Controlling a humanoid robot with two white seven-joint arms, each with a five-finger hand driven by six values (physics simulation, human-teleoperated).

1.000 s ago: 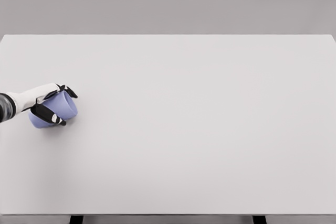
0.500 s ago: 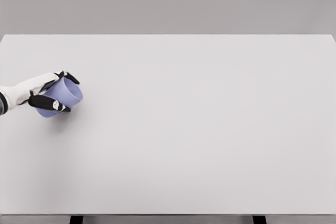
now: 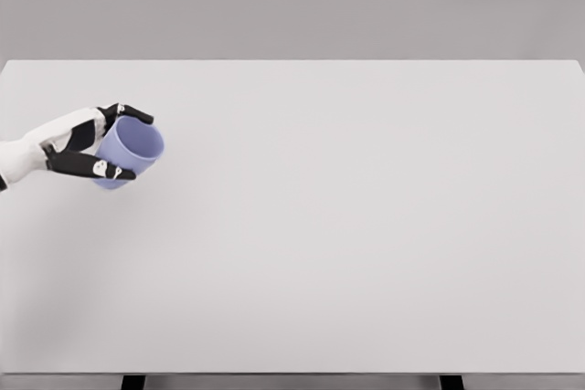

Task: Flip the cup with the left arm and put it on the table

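The broad, flat, pale grey counter (image 3: 347,226) fills most of the frame from the bottom edge up to the plain grey wall behind it. At the left edge, a little above the middle, my left hand (image 3: 87,145) reaches in on its white arm, its black fingers (image 3: 96,167) wrapped around the small lilac plastic cup (image 3: 131,150). The cup is tilted, its open mouth facing right and slightly up.

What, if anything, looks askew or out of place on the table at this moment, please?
Only the purple cup is askew: the left robot hand grips it tilted, its open mouth facing up and right, near the white table's left edge. Nothing looks spilled or damaged.
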